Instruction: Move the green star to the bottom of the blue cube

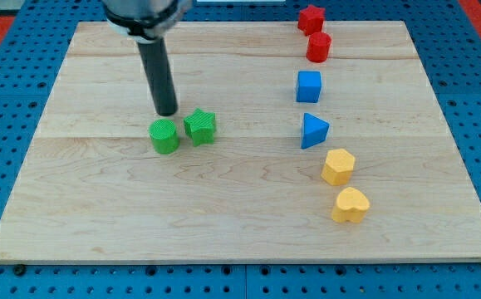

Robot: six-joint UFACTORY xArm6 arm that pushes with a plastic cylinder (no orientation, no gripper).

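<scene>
Just above green cylinder [164, 136], my tip [167, 113], green star [200, 127] beside

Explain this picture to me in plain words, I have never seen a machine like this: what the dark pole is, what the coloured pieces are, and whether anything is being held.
The dark pole is the end of a robot arm. It has no hand, so it holds nothing; it only pushes things with its lower end, my tip. The single camera looks down at a slant onto a wooden board.

My tip stands just above the green cylinder in the view, with the green star to its right.

Toward the view's right runs a line of blocks, top to bottom: a red star, a red cylinder, the blue cube, a blue triangle, a yellow hexagon and a yellow heart.

The job is to slide the green star below the blue cube.
</scene>
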